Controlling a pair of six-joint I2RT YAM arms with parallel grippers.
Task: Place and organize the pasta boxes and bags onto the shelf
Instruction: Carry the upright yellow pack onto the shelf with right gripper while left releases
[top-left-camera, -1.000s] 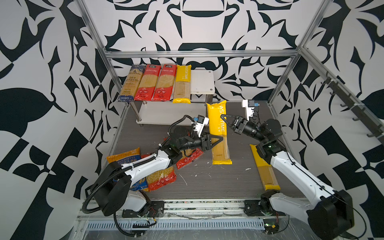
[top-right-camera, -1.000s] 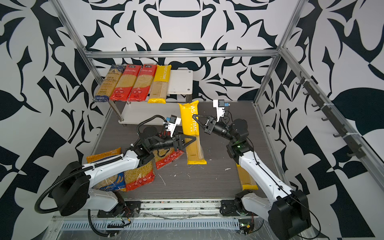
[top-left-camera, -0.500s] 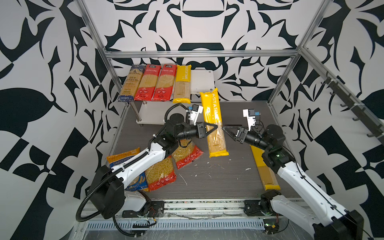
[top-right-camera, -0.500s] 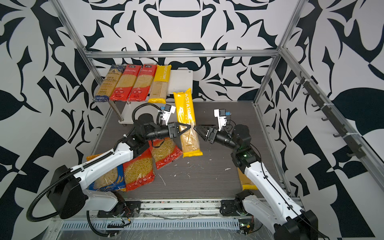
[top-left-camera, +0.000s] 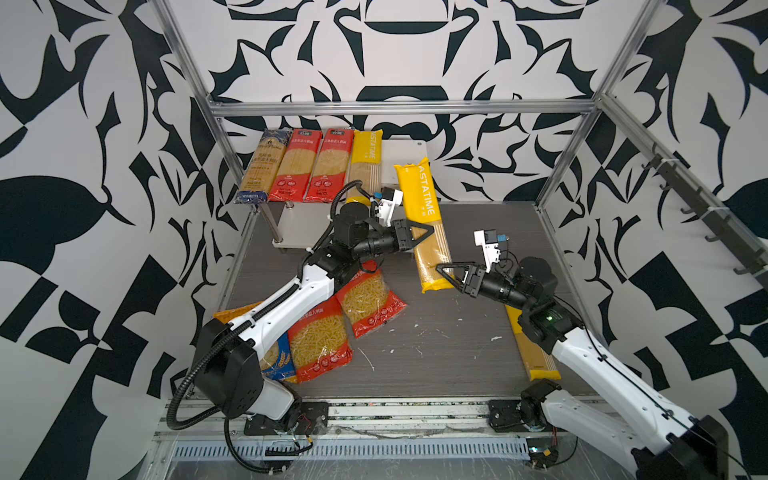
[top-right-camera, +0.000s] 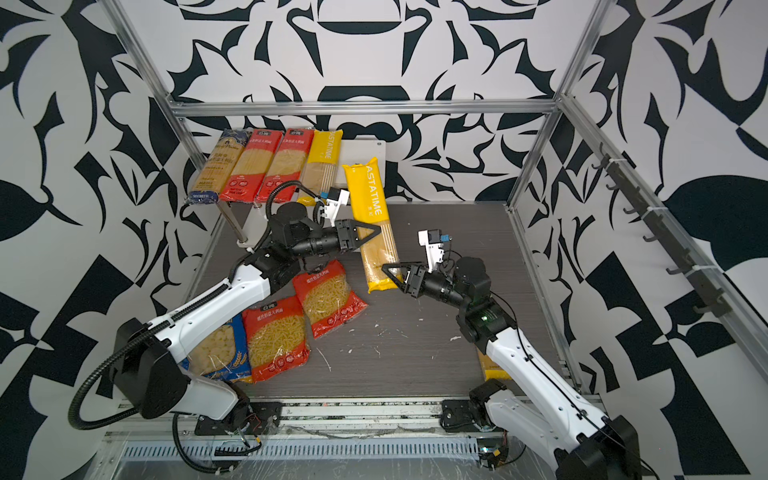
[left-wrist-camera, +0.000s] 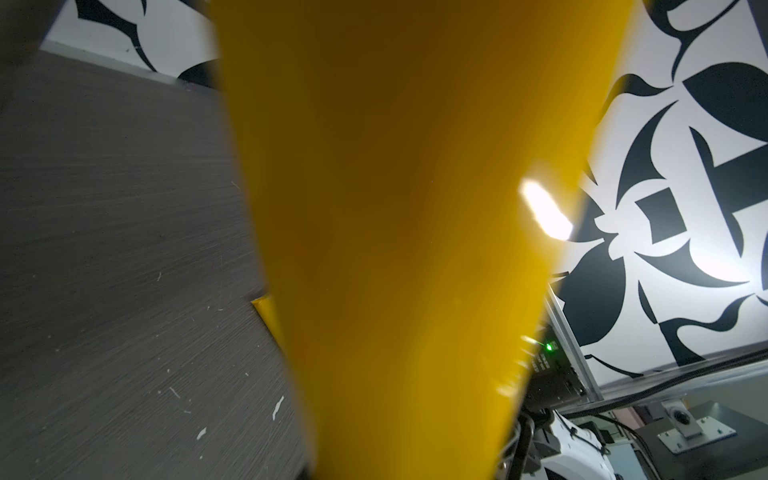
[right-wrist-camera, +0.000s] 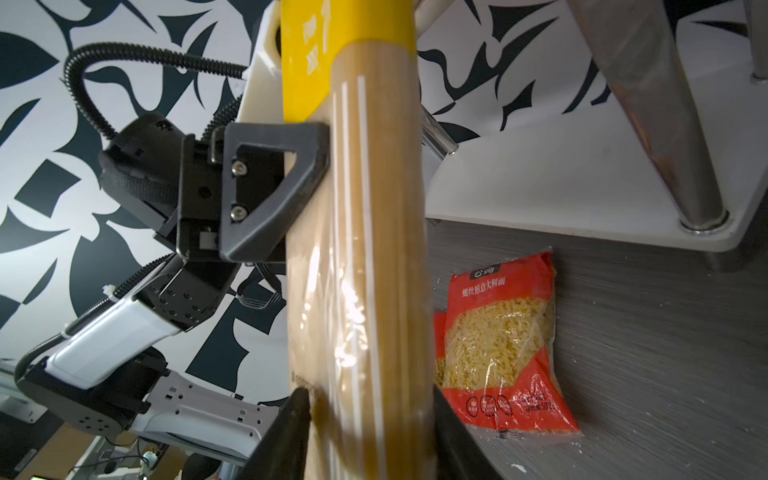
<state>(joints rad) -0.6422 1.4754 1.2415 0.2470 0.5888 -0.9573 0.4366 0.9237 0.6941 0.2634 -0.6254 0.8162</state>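
Observation:
A long yellow pasta packet (top-left-camera: 419, 195) (top-right-camera: 370, 195) hangs tilted above the floor, its top end near the shelf (top-left-camera: 409, 166). My left gripper (top-left-camera: 430, 233) (top-right-camera: 376, 233) is shut on its middle; the packet fills the left wrist view (left-wrist-camera: 415, 208). My right gripper (top-left-camera: 442, 272) (right-wrist-camera: 368, 415) is closing, with a finger on each side of the packet's lower end (right-wrist-camera: 365, 249). On the shelf's top board lie a dark-blue packet (top-left-camera: 262, 170), two red ones (top-left-camera: 296, 166) (top-left-camera: 328, 166) and a yellow one (top-left-camera: 365, 162).
On the floor lie two short red packets (top-left-camera: 370, 301) (top-left-camera: 320, 345), a blue-orange bag (top-left-camera: 276, 357) half under my left arm, and a long yellow packet (top-left-camera: 534, 353) under my right arm. Aluminium frame rails (top-left-camera: 399, 108) enclose the cell. Hooks (top-left-camera: 706, 208) line the right wall.
The yellow packet passed from my right gripper to my left and moved up towards the shelf. My right gripper let go, dropped lower and is now closing round the packet's lower end.

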